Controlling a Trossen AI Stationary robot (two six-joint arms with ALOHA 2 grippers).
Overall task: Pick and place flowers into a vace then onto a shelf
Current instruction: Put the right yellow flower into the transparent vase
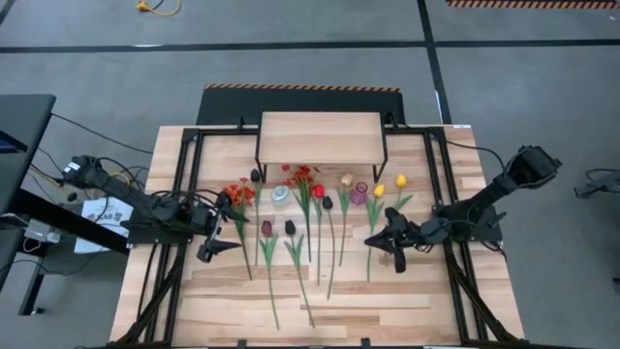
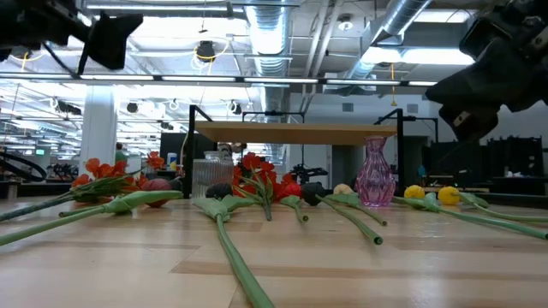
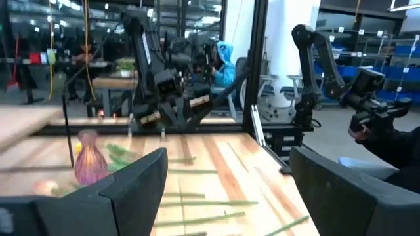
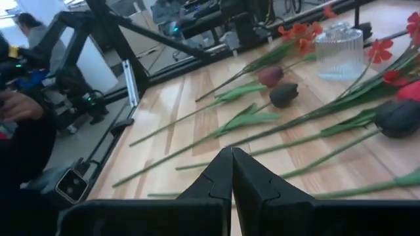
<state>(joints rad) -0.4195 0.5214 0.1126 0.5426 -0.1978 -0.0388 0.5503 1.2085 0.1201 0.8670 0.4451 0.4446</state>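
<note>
Many flowers (image 1: 310, 218) lie loose on the bench (image 1: 232, 301) in front of the shelf (image 1: 320, 138), stems side by side, none yet in the pink vase (image 1: 359, 194). The left claw (image 1: 215, 250), spread wide and empty, hovers near the orange sprays; the right claw (image 1: 390, 244), pinched shut and empty, hovers by the yellow tulips. A grab here could drag neighbouring stems or tip the vase.
</note>
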